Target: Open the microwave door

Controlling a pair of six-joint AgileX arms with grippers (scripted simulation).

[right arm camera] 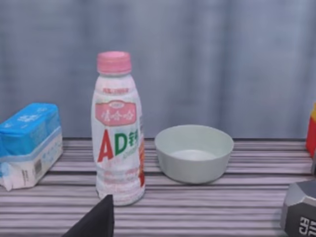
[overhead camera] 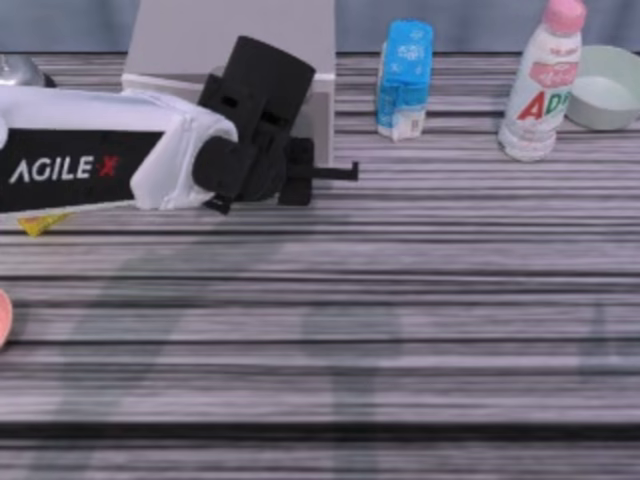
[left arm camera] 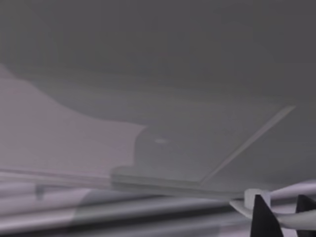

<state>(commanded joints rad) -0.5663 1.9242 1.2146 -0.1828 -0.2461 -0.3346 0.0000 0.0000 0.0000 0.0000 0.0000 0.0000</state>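
The light grey microwave [overhead camera: 200,40] stands at the back left of the table. My left arm reaches in from the left, and its gripper [overhead camera: 340,172] is at the front's right end. In the left wrist view the microwave door [left arm camera: 197,143] fills the picture as a flat grey panel with a pale strip. My left gripper [left arm camera: 282,217] is shut on the door's pale handle [left arm camera: 240,204], one dark fingertip on each side. The arm hides the door from above. My right gripper [right arm camera: 101,219] is parked outside the top view.
Right of the microwave stand a blue and white carton [overhead camera: 405,80], a pink-capped bottle [overhead camera: 540,85] and a pale green bowl [overhead camera: 605,88]. A metallic object [overhead camera: 20,70] sits at the far left. A dark grey block [right arm camera: 301,207] lies near the right arm.
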